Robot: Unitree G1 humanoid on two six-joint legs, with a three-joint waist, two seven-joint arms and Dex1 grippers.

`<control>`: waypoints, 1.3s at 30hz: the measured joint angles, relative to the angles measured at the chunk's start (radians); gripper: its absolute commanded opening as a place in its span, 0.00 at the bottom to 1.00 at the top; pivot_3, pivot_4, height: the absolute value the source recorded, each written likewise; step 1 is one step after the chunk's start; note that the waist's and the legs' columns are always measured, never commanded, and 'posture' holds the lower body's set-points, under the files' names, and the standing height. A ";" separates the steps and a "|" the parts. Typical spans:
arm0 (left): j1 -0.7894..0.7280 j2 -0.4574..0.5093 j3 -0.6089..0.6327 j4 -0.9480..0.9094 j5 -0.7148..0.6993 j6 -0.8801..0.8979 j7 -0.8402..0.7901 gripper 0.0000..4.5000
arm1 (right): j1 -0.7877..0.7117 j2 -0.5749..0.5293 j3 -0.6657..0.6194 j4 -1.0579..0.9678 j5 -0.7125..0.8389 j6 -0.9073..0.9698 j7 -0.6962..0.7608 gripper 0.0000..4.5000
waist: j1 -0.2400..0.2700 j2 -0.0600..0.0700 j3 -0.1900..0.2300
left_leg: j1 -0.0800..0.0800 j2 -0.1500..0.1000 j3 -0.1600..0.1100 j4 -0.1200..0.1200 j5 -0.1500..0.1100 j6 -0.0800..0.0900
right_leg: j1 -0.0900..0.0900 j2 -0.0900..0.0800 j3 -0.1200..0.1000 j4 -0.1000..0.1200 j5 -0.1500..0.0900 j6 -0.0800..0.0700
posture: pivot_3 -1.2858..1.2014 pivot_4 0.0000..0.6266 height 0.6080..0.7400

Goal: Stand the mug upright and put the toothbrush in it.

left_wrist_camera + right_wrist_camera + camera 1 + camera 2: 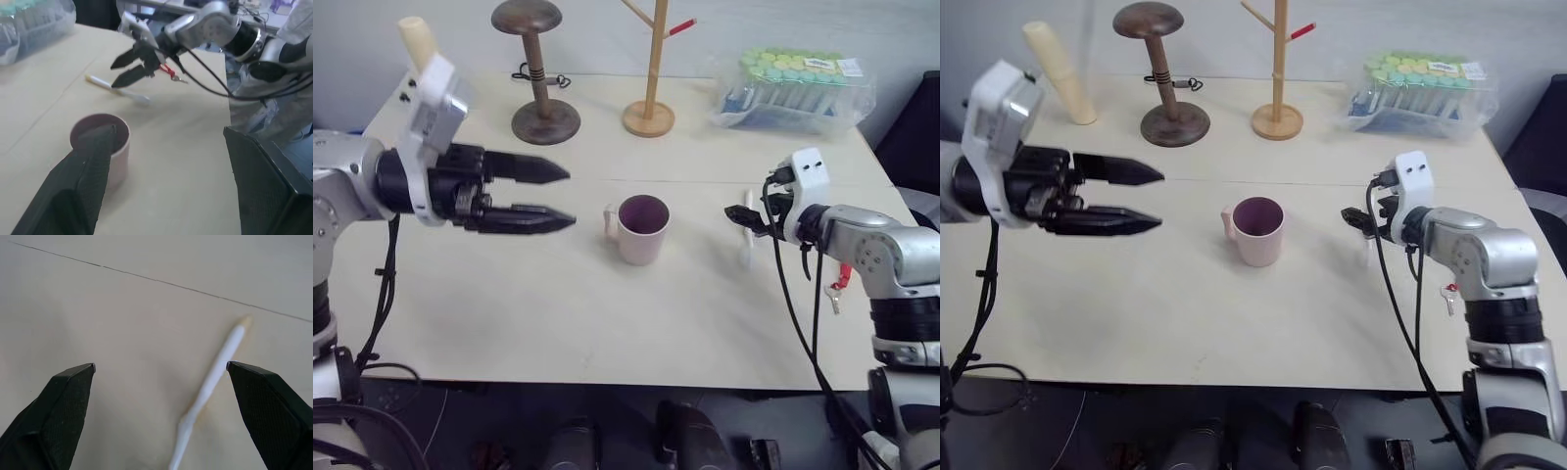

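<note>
The mug (641,228) stands upright at the centre of the table (558,323), mouth up, handle toward the frame's left. The left gripper (546,198) hangs at centre-left, clear of the mug, fingers parted and holding nothing. The toothbrush (211,382) lies flat on the table at centre-right, well apart from the mug. The right gripper (736,219) sits over it, jaws spread wide to either side of the shaft; contact appears absent, though the head view is partly blocked there.

Lab: test-tube rack (795,90), cluttered benches behind.
</note>
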 measured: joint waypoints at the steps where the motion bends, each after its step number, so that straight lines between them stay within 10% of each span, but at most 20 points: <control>1: 0.002 -0.008 -0.016 0.004 0.019 -0.013 0.005 0.83 | -0.009 -0.002 0.019 0.006 -0.032 -0.025 0.008 1.00 | -0.007 0.000 0.000 | 0.000 0.000 0.000 0.000 0.000 0.000 | 0.000 0.000 0.000 0.000 0.000 0.000 | 0.52 0.24 1.00; 14: 0.054 -0.102 -0.023 -0.008 0.034 -0.029 0.089 0.83 | -0.334 -0.307 0.476 0.373 -0.616 -0.899 0.663 1.00 | -0.039 0.001 0.001 | 0.000 0.001 0.002 0.000 0.000 0.000 | -0.001 0.000 0.001 -0.001 0.000 0.000 | 0.52 0.24 1.00; 24: 0.055 -0.144 -0.002 -0.013 0.002 -0.008 0.157 0.83 | -0.596 -0.071 0.818 0.860 -1.181 -1.654 0.504 1.00 | -0.064 0.002 0.001 | -0.001 0.001 -0.001 0.000 0.001 -0.001 | -0.003 -0.002 0.000 0.000 0.000 -0.001 | 0.52 0.24 1.00; 33: 0.054 -0.141 0.018 -0.048 -0.028 0.023 0.175 0.83 | -0.700 0.041 0.976 1.046 -1.491 -1.858 0.221 1.00 | -0.065 0.002 0.001 | -0.002 0.001 -0.011 0.001 0.001 -0.001 | -0.002 -0.003 0.000 0.002 -0.001 -0.002 | 0.52 0.24 1.00; 39: 0.044 -0.144 0.019 -0.048 -0.031 0.028 0.191 0.84 | -0.712 0.072 0.997 1.123 -1.547 -1.870 0.169 0.63 | -0.068 0.001 0.001 | -0.001 0.001 -0.014 0.003 0.001 -0.001 | 0.001 -0.003 -0.001 0.003 -0.001 -0.002 | 0.52 0.24 1.00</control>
